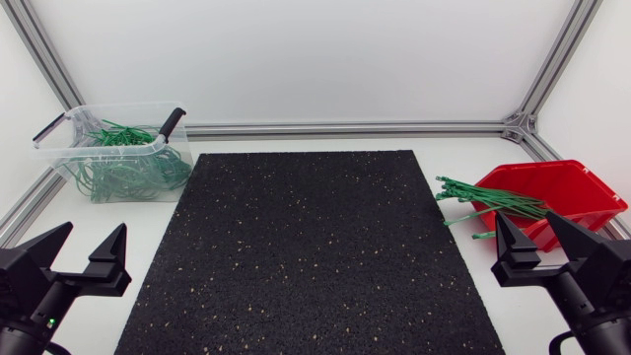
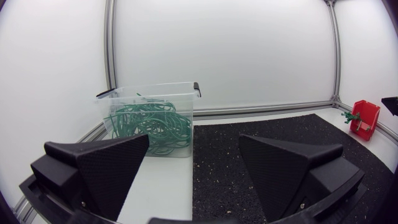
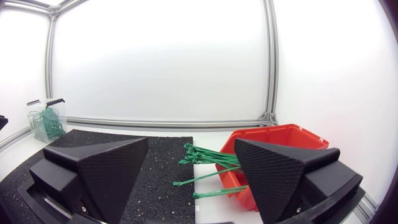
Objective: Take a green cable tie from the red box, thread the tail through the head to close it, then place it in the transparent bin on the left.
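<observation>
At the right side of the desk point(image 1: 99, 217), a red box point(image 1: 577, 187) stands just beside the black speckled mat point(image 1: 306, 256) that covers the middle of the surface. A bundle of green cable ties point(image 1: 488, 202) lies across the box's open front edge. Their straight lengths stick out towards the mat, and their ends reach about to its right border. In the right wrist view a couple of loose ties trail lower than the rest, down by the front of the box.

At the far left corner, well apart from the red box, stands the transparent bin point(image 1: 113, 153) with black handle clips point(image 1: 173, 121) on its rim. It holds a tangle of looped green ties point(image 1: 123, 173), heaped against its walls.

The left gripper point(image 1: 92, 232) sits at the near left, beside the mat's left edge. Its fingers are spread wide with nothing between them, pointing towards the bin. The right gripper point(image 1: 526, 219) sits at the near right, just in front of the red box. Its fingers are likewise spread and hold nothing. The protruding cable ties lie ahead of it, and no finger touches them.
</observation>
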Robot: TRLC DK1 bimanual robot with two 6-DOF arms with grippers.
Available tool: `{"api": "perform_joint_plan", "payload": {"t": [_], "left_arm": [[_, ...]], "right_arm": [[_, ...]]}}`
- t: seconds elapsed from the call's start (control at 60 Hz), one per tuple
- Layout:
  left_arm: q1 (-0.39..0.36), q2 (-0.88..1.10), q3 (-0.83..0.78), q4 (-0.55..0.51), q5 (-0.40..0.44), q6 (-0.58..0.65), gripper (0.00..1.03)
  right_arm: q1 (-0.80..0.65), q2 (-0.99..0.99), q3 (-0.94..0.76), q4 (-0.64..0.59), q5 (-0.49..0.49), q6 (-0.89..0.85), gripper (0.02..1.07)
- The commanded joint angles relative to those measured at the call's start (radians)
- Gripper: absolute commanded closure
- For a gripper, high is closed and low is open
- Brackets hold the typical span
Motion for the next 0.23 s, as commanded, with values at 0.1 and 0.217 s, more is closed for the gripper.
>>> {"api": "perform_joint_plan", "payload": {"t": [0.1,0.217], "left_arm": [[-0.013,-0.052,-0.055,0.017,0.008,-0.043,0.03],[-0.013,-0.052,-0.055,0.017,0.008,-0.043,0.03]], "right_arm": [[-0.004,-0.006,-0.022,0.014,-0.001,-0.014,0.06],[-0.004,-0.006,-0.022,0.014,-0.001,-0.014,0.06]]}}
